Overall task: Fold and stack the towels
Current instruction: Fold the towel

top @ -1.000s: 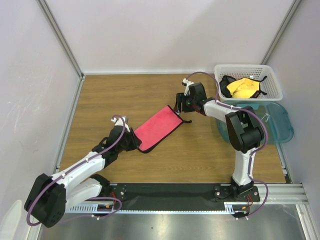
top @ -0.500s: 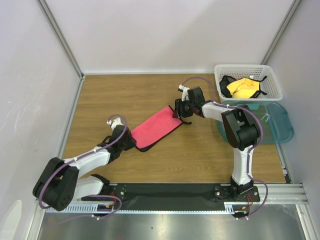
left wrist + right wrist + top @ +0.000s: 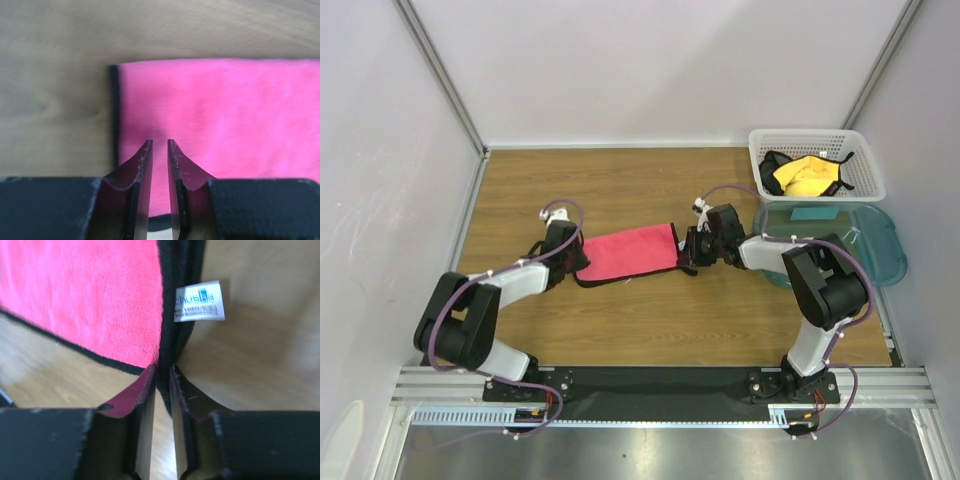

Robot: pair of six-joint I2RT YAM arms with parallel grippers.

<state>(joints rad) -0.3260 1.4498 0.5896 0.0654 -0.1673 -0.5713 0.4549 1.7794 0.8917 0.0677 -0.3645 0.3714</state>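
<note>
Your left gripper (image 3: pixel 577 263) and right gripper (image 3: pixel 688 250) sit low over the wooden table (image 3: pixel 620 180), one at each end of the pink-red towel (image 3: pixel 630 252), which lies flat and stretched between them, pink face up. From the left wrist, your left gripper (image 3: pixel 159 146) has its jaws narrowed to a slit, and pink cloth fills that slit down to the black hem under the fingers (image 3: pixel 142 165). It is just above the towel's near edge, not gripping it, with the rest of the towel (image 3: pixel 225 110) spreading ahead of the fingertips and off to one side of them. From the right wrist, your right gripper (image 3: pixel 163 371) is pinched on the black edging at the towel's opposite end. The hem runs straight into the gap between its fingertips, the pink face (image 3: pixel 90 295) fans out ahead on one side, and a small white label (image 3: pixel 199 301) hangs off the hem just beyond the tips on the other. Well behind the right gripper, past its forearm, a teal tub (image 3: pixel 880 250) rests on the table. Farther off at the back corner, a white basket (image 3: pixel 817 140) holds a crumpled yellow towel (image 3: pixel 802 177) with black backing showing.
</note>
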